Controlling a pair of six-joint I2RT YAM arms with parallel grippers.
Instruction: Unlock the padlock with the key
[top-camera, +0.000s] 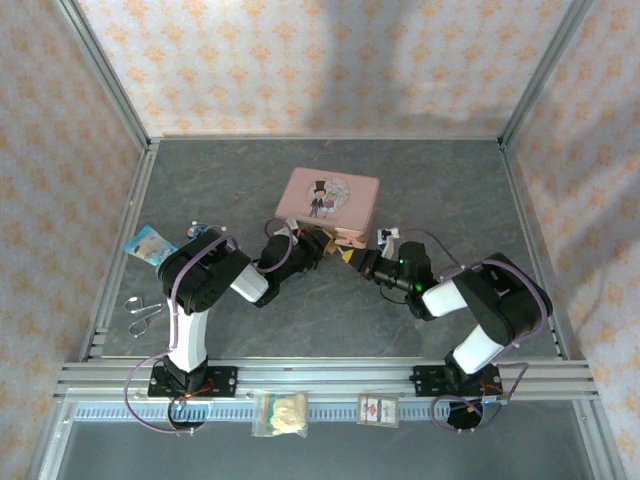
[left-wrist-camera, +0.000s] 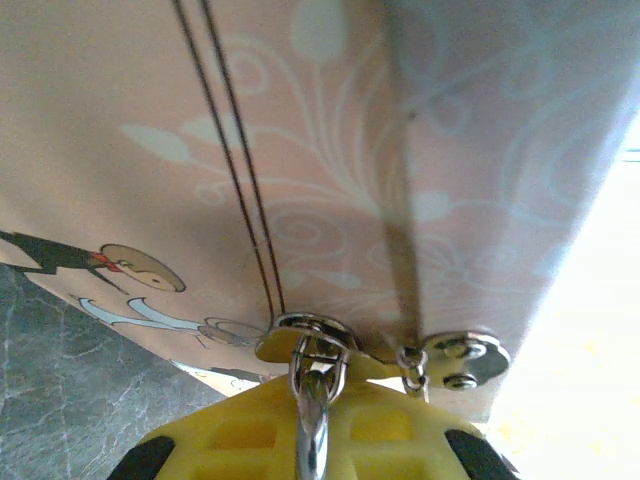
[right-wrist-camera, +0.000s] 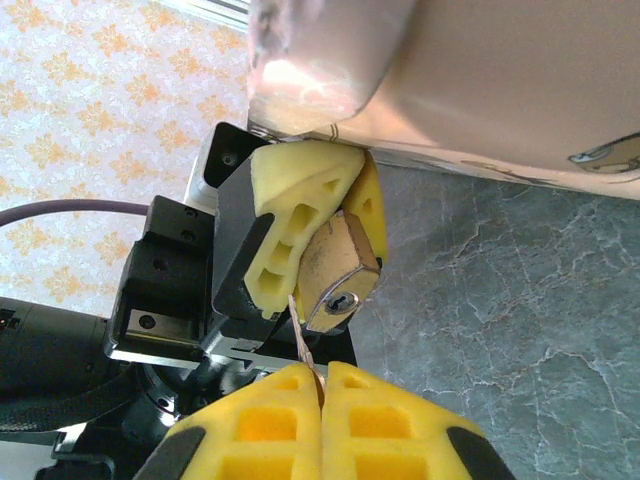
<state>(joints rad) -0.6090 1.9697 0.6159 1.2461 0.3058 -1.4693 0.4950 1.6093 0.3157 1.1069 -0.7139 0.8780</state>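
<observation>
Clamps the padlock in the closed left gripper, right at the near wall of the pink tin. Pinches the key in the shut right gripper, blade aimed toward the tin. Presents the keyhole facing away from the tin, lock body nearly in line with the blade, tip just beside the hole.

Built alike, L arm & R arm: blk joint housings, white link shells. Strung w/ looping purple cables. Bolted to blk base plates on alu rail. Tipped w/ yellow moulded fingers, cut w/ square pockets, blk pads at outer corners. Blk angular mount behind fingers, small silver screws. Green light on R wrist.
</observation>
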